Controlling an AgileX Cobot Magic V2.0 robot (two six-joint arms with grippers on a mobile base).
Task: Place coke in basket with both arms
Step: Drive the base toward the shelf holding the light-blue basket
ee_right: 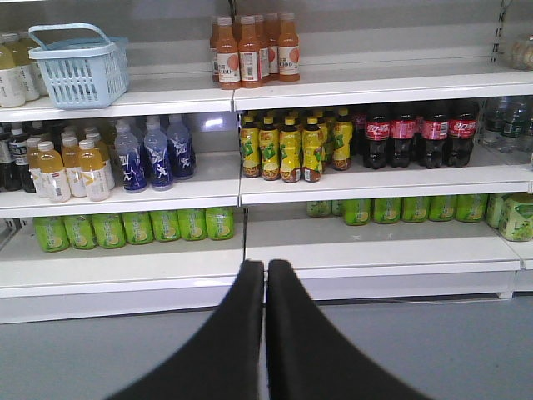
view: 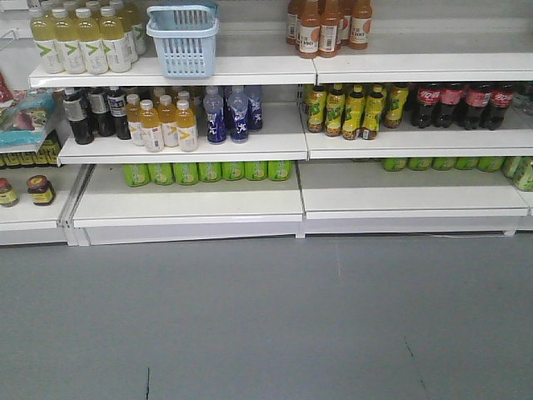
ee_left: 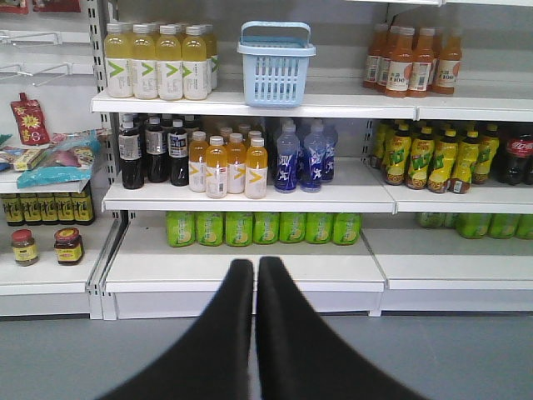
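Front view: light blue basket point(view: 183, 40) upright on top shelf point(view: 250, 71), 11 o'clock, between pale-yellow bottles point(view: 83, 42) and orange bottles point(view: 329, 29).
Left wrist: left end effector point(ee_left: 255, 265) narrow, tips pressed together, gripping nothing; basket at 12 o'clock.
Right wrist: right end effector point(ee_right: 265, 267) same, tips touching, empty; basket at 10 o'clock, cola bottles point(ee_right: 420, 133) at 2 o'clock on middle shelf point(ee_right: 375, 179).

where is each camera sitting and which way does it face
Exterior front view: stands back from the shelves, looks down at them and the grey floor; no robot parts show.
Left wrist view: behind the left gripper, jaws closed, facing the shelves' left bays.
Right wrist view: behind the right gripper, jaws closed, facing further right.
All three share the blue basket on the upper shelf.
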